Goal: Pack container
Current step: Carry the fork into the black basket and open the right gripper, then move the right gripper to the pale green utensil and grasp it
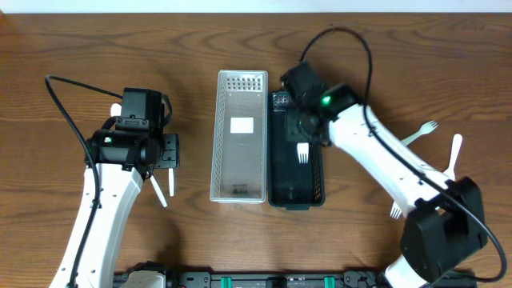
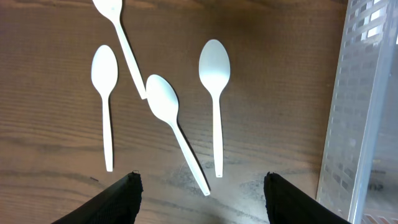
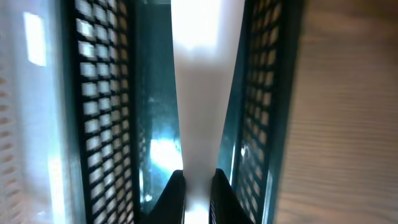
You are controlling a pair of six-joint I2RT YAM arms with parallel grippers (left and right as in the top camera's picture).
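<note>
A clear perforated container (image 1: pixel 240 136) and a black mesh container (image 1: pixel 298 188) stand side by side mid-table. My right gripper (image 1: pixel 305 134) hovers over the black container, shut on a white plastic fork (image 1: pixel 303 152). In the right wrist view the fork handle (image 3: pixel 202 93) is pinched between the fingers (image 3: pixel 198 179) and points down between the black walls (image 3: pixel 102 112). My left gripper (image 2: pixel 200 186) is open and empty above several white spoons (image 2: pixel 165 102) lying on the table. In the overhead view it (image 1: pixel 168 152) is left of the clear container.
Three more white forks lie on the table at the right (image 1: pixel 420 132), (image 1: pixel 456 152), (image 1: pixel 396 210). The clear container's wall (image 2: pixel 360 106) is at the right of the left wrist view. Spoon handles (image 1: pixel 160 190) stick out below the left gripper.
</note>
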